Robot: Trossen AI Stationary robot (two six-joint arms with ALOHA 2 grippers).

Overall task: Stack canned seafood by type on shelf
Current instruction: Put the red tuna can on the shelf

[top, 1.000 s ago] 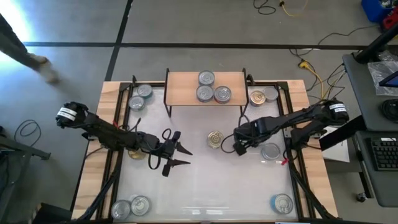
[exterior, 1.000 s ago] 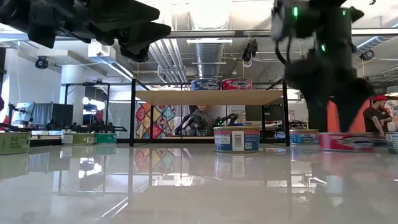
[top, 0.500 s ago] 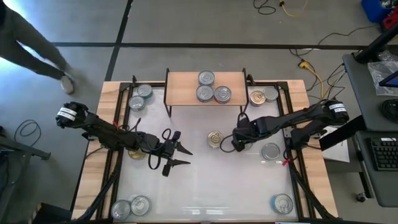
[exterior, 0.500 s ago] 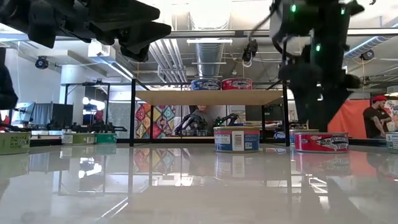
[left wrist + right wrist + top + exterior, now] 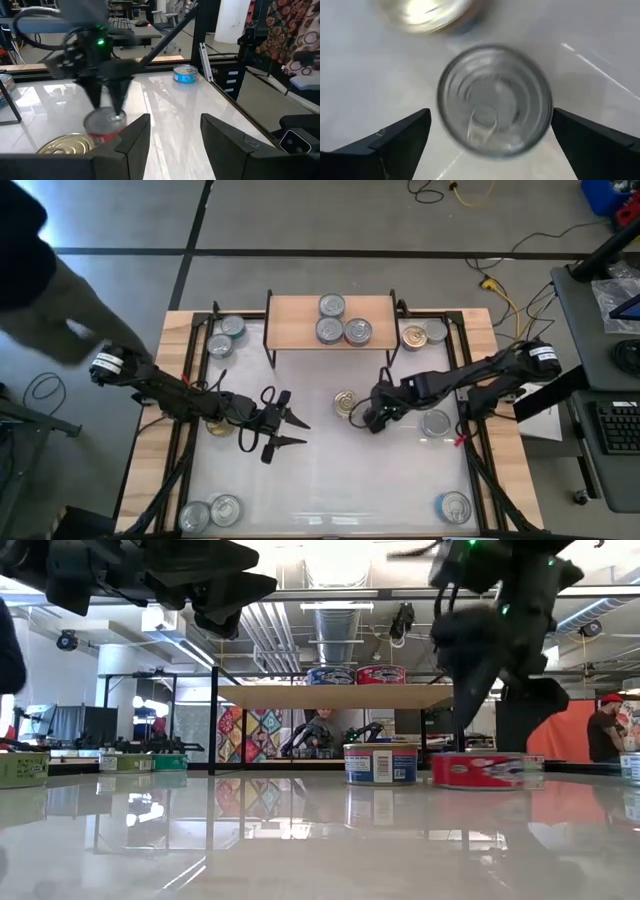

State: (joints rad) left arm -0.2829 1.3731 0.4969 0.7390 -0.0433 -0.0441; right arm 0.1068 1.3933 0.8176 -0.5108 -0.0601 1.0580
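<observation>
Right gripper (image 5: 377, 418), jaws wide open around a red-sided, silver-topped tin (image 5: 494, 99), sliding it across mid-table beside a gold-topped tin (image 5: 346, 402). Left gripper (image 5: 285, 430), jaws partly open and empty, above the table left of centre. Shelf (image 5: 290, 320) at the table's far edge carries three tins (image 5: 331, 306). Other tins stand near the table's corners (image 5: 455, 506).

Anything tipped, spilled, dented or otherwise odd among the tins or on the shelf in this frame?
Nothing stands out. The three tins on the shelf sit flat, and so do those on the table. The open right gripper has an upright red-sided tin between its fingers.
</observation>
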